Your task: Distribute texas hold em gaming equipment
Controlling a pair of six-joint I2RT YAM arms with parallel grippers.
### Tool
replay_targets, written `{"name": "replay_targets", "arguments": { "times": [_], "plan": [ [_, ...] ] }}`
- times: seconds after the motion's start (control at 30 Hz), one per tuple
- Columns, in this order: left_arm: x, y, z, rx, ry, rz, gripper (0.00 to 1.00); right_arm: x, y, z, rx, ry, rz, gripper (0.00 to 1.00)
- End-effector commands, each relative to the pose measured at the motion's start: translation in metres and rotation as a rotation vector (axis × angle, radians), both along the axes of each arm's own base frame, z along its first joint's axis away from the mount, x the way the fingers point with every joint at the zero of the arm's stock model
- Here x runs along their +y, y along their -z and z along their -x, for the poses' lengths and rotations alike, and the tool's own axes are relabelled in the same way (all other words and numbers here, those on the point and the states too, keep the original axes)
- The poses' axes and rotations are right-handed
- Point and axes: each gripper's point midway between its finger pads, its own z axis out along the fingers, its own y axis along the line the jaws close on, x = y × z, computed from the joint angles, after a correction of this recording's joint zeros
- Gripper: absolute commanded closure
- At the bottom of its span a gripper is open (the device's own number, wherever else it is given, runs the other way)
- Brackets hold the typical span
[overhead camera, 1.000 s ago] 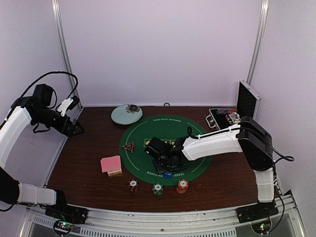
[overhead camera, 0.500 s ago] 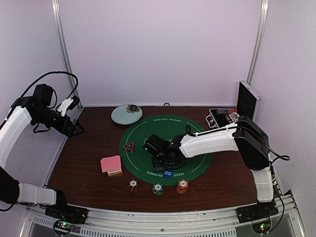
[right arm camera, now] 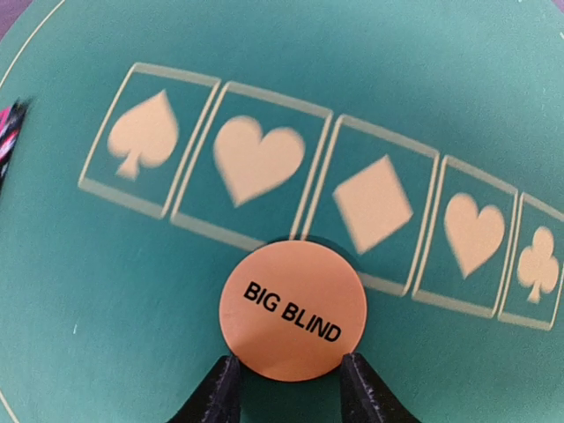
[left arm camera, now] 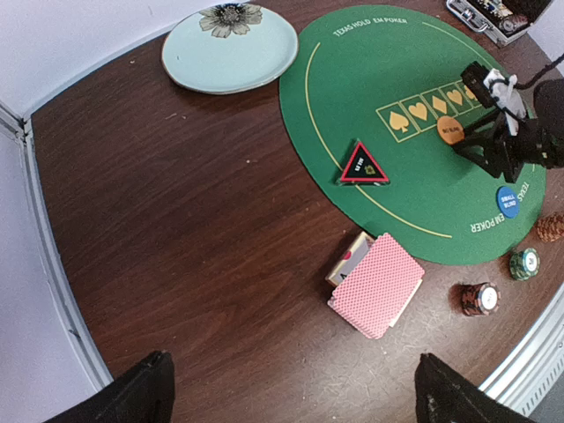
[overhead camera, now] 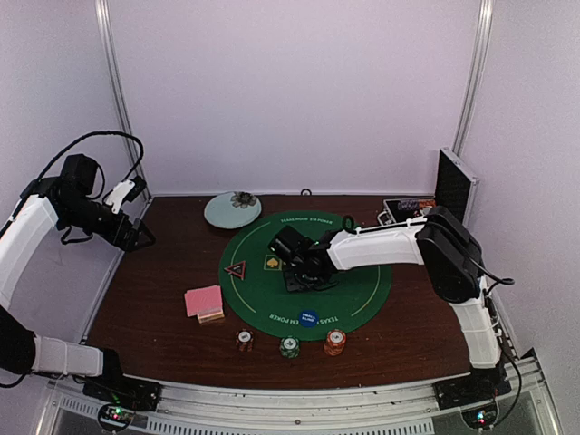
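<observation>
Cut off by the bottom edge of the right wrist view: right gripper (right arm camera: 291,388), only two dark fingertips showing against the rim of the orange disc button (right arm camera: 292,312). Blurred and cropped at that view's left edge: red-black triangle marker (right arm camera: 7,132). Cropped in the left wrist view: left gripper (left arm camera: 295,392), metal case (left arm camera: 493,13) at the bench's far right corner, red-orange chips (left arm camera: 552,227) by the near edge. Too small to tell: the case's contents.
</observation>
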Motion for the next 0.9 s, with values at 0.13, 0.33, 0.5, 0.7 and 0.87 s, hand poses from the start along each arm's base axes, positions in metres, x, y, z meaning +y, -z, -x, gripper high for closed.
{"name": "replay_targets", "arguments": {
  "times": [0.13, 0.33, 0.5, 0.7, 0.87],
  "plan": [
    [0.000, -0.010, 0.001, -0.028, 0.018, -0.008, 0.02, -0.047, 0.013, -0.074, -0.049, 0.122, 0.084, 0.59],
    [0.001, -0.005, 0.003, -0.020, 0.025, -0.011, 0.02, -0.044, 0.013, -0.104, -0.037, 0.094, 0.077, 0.60],
    [0.000, 0.000, 0.003, -0.008, 0.031, -0.015, 0.02, -0.044, 0.015, -0.125, -0.031, 0.090, 0.076, 0.60],
    [0.000, 0.001, 0.004, 0.000, 0.039, -0.017, 0.03, -0.042, 0.012, -0.149, -0.014, 0.096, 0.036, 0.60],
    [0.000, 0.005, 0.005, 0.009, 0.045, -0.019, 0.02, -0.041, 0.010, -0.164, -0.005, 0.097, 0.010, 0.60]
  ]
}}
